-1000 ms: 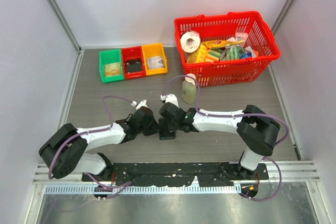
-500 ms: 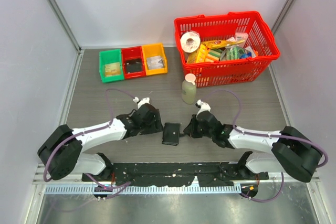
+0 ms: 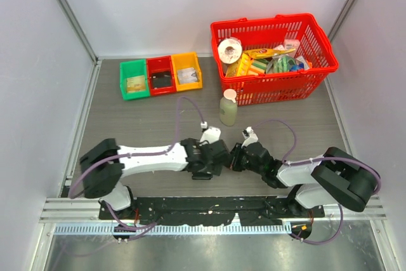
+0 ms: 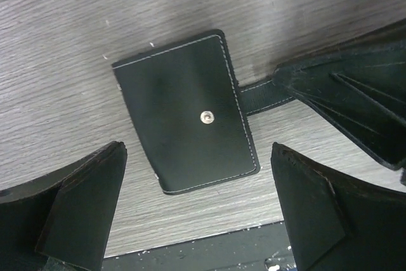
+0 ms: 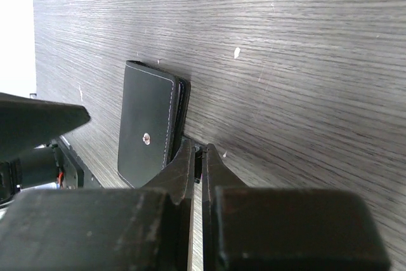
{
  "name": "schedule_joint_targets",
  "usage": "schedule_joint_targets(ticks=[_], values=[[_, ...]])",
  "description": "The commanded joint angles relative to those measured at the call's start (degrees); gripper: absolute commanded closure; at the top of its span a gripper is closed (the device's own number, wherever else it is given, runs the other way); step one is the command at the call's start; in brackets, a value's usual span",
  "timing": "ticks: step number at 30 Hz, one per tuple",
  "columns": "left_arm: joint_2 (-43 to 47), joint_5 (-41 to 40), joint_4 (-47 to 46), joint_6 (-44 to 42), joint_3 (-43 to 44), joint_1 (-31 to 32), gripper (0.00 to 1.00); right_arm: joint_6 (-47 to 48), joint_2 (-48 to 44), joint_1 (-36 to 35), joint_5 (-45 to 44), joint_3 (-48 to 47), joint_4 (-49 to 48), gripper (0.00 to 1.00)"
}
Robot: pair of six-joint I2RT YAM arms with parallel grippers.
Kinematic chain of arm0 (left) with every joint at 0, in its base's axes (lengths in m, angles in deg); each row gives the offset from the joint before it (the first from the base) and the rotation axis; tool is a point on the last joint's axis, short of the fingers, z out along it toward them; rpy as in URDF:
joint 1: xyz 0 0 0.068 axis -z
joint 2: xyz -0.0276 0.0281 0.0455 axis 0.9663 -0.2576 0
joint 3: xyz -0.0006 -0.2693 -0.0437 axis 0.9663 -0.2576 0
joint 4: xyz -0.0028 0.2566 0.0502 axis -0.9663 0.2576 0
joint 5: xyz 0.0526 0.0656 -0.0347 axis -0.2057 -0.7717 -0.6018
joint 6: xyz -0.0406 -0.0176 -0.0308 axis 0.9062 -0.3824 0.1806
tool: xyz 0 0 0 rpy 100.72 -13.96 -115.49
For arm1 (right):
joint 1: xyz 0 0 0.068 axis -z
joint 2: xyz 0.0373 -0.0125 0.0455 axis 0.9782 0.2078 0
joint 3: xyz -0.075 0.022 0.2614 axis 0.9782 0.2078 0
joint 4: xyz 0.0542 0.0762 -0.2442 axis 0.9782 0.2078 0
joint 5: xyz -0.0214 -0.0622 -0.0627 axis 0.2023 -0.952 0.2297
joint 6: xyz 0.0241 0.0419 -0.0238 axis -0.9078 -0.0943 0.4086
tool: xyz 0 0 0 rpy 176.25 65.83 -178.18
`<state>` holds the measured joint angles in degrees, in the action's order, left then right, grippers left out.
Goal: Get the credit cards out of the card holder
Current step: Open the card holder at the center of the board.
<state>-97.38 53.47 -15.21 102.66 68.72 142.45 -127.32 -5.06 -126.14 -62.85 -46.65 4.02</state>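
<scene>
The card holder [image 4: 184, 115] lies shut and flat on the wood-grain table, a black stitched wallet with a small metal snap, its clasp strap [image 4: 261, 96] sticking out to the right. My left gripper [image 4: 196, 150] hovers over it, open wide, with a finger on either side and nothing between them. My right gripper [image 5: 200, 150] is shut, its tips pinching the strap at the holder's [image 5: 149, 125] edge. In the top view both grippers, left [image 3: 212, 157] and right [image 3: 236, 157], meet over the holder and cover it. The credit cards are hidden.
A pale bottle [image 3: 228, 109] stands just behind the grippers. A red basket [image 3: 317, 68] full of groceries is at the back right. Green [image 3: 124, 84], red [image 3: 160, 88] and orange [image 3: 188, 85] trays sit at the back left. The black base plate [image 4: 209, 252] runs along the near edge.
My left gripper opened from shut and slid right over the card holder. The right arm swung away to the right, then its shut tips came in low at the holder's right edge.
</scene>
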Motion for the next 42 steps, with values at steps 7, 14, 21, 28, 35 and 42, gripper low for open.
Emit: schedule_joint_targets(ticks=[7, 14, 21, 28, 35, 42], values=[[-15.3, -10.6, 14.1, 2.1, 12.8, 7.5, 0.0, -1.0, 0.2, 0.2, -0.7, 1.6, -5.6, 0.99], [-16.4, -15.3, 18.4, 4.5, 13.5, 8.0, 0.05, 0.3, -2.3, 0.0, -1.6, 1.7, -3.1, 0.99], [-10.1, -16.2, 15.8, 5.5, 10.0, 7.2, 0.18, 2.3, -4.3, 0.0, -2.2, 0.9, 1.1, 0.99], [-3.0, -12.1, 9.0, 4.0, 4.8, 2.9, 0.24, 3.8, -4.4, 0.1, -2.2, 0.3, 3.4, 0.99], [-0.4, -10.2, 6.7, 3.4, 0.7, -1.0, 0.4, 3.8, -4.3, 0.1, -2.2, 0.1, 4.2, 0.99], [4.6, -5.4, -1.4, 4.7, -9.2, -6.8, 0.74, 4.8, -5.1, 0.5, -5.1, -1.1, 8.4, 0.99]])
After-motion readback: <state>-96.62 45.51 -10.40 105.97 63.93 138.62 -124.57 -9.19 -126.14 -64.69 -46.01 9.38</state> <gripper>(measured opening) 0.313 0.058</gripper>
